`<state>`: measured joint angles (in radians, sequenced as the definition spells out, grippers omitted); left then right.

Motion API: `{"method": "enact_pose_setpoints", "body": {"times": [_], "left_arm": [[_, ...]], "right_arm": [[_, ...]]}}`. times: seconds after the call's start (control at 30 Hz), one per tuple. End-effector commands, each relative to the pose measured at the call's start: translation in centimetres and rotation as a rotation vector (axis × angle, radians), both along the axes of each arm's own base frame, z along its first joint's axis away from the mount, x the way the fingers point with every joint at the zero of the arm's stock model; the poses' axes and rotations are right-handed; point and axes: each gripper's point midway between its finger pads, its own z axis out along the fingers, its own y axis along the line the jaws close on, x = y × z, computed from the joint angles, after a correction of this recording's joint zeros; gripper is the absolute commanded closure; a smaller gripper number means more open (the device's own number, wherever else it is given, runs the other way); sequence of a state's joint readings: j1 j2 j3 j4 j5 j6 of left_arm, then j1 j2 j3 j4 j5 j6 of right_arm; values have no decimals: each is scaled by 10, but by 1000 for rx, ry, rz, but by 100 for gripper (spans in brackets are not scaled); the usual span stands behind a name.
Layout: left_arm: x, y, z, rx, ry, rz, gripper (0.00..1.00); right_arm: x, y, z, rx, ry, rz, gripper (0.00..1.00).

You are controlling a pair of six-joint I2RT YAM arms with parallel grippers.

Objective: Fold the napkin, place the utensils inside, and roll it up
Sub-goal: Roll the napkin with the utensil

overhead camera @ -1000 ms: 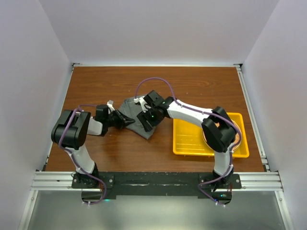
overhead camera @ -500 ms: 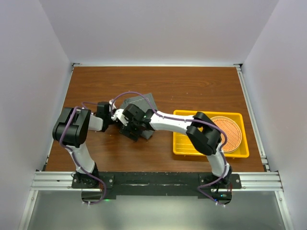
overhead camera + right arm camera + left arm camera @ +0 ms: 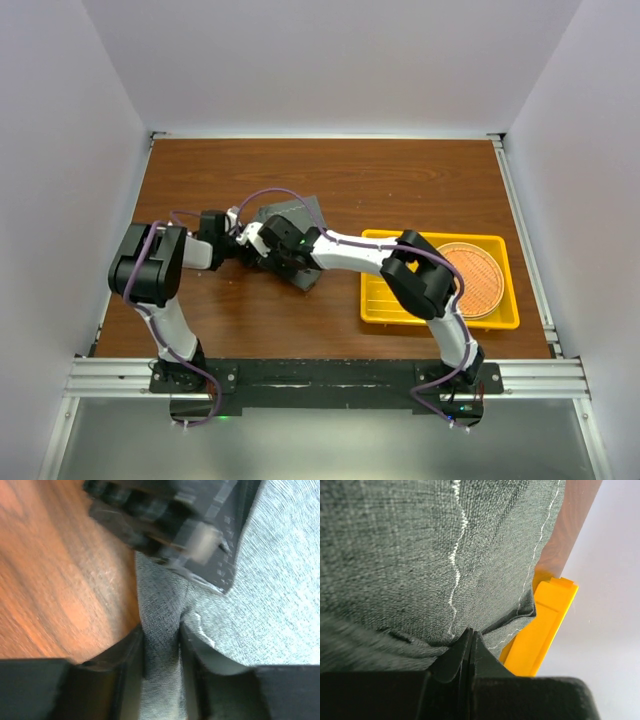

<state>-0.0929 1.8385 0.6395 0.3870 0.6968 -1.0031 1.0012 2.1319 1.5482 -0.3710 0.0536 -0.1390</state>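
The napkin (image 3: 298, 213) is dark grey cloth, bunched on the wooden table left of centre. My left gripper (image 3: 241, 246) is at its left edge. In the left wrist view the left gripper (image 3: 471, 633) has its jaws pressed together on the hem of the napkin (image 3: 420, 555). My right gripper (image 3: 272, 247) reaches over from the right and meets the left one. In the right wrist view the right gripper (image 3: 161, 630) is closing on a raised fold of the napkin (image 3: 160, 615), and the cloth fills the gap. No utensils are in view.
A yellow tray (image 3: 390, 300) stands at the right with a round woven orange-brown mat (image 3: 476, 276) in it. The tray's end (image 3: 545, 625) shows just past the napkin in the left wrist view. The left arm's black body (image 3: 170, 520) sits close ahead of the right fingers.
My right gripper moved a little left over the napkin to the left gripper and is now closing on a fold. The napkin stayed about where it was, and my right arm now covers less of the mat. The left gripper stayed shut.
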Motion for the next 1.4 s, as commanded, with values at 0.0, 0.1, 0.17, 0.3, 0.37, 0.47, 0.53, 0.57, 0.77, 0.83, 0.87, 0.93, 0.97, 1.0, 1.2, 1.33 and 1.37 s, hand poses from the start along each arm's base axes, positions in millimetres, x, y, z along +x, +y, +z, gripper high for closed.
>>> {"method": "enact_pose_setpoints", "body": {"times": [0.0,0.1,0.17,0.3,0.37,0.47,0.53,0.57,0.77,0.83,0.87,0.93,0.97,1.0,1.2,1.33,1.37], "left_arm": [[-27,33,-32,187,132,-4,100],[-1,41,12,231,13,-8,95],[15,56,39,298,-41,16,77],[29,87,103,441,-182,110,55],[17,94,107,479,-131,126,53],[-12,94,92,456,-13,165,23],[-28,86,82,409,74,206,21],[-40,81,72,398,113,203,21],[-52,50,46,380,252,196,20],[-49,53,40,414,278,206,21],[-42,53,42,417,278,213,21],[-34,51,38,419,291,219,21],[-32,52,33,429,309,222,22],[-29,53,31,437,316,230,23],[-21,61,10,503,373,245,29],[-14,65,-1,545,379,232,41],[-14,66,-4,555,386,223,52]], "right_arm": [[-5,-12,-32,41,209,-78,80],[-23,-5,-31,120,390,-62,90],[-31,1,-30,177,513,-60,96],[-44,11,-10,380,847,-141,99],[-43,18,-6,457,939,-156,99],[-37,25,5,603,1120,-218,98],[-35,23,3,627,1232,-304,98],[-31,25,3,646,1232,-303,98],[-31,17,-19,612,1238,-297,98],[-33,14,-26,598,1227,-285,97],[-35,10,-31,580,1220,-280,97],[-37,7,-34,570,1216,-274,97],[-38,7,-35,570,1210,-263,98],[-39,5,-36,569,1210,-259,98],[-40,4,-35,570,1190,-226,98],[-42,-1,-37,527,1170,-210,97],[-42,-3,-40,514,1138,-178,97]]}}
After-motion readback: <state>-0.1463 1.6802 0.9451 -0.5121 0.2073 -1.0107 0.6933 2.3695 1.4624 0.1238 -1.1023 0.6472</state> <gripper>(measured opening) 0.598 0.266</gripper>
